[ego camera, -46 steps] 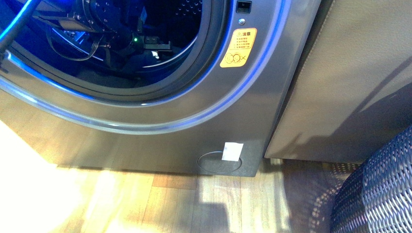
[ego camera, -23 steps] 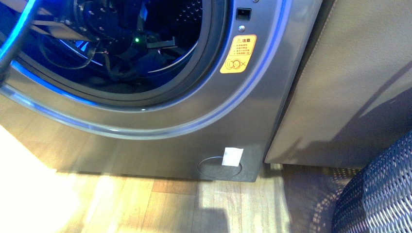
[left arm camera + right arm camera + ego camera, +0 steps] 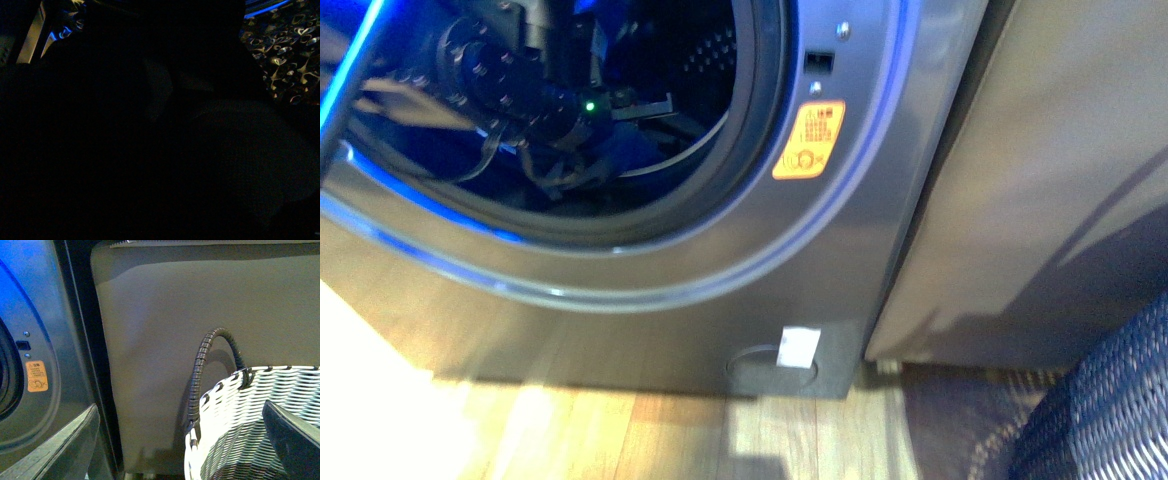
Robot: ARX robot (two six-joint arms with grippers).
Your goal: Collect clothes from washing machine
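The grey washing machine (image 3: 740,270) fills the front view with its round opening and the orange sticker (image 3: 808,138) beside it. My left arm reaches into the drum. My left gripper (image 3: 642,106) is shut on the dark blue clothes (image 3: 610,152), which hang just inside the door rim. The left wrist view is dark. My right gripper (image 3: 180,450) is open and empty, outside the machine. It hovers by the rim of the grey-and-white woven basket (image 3: 250,410). The machine's front also shows in the right wrist view (image 3: 45,340).
A beige sofa (image 3: 1040,170) stands tight against the machine's right side and also fills the right wrist view (image 3: 200,315). The basket (image 3: 1100,410) sits at the lower right on the wooden floor (image 3: 620,430). A white tag (image 3: 798,346) hangs on the machine's lower panel.
My left arm has shifted a little left and down inside the drum with the cloth in its grip. The machine's front has slid lower in the front view.
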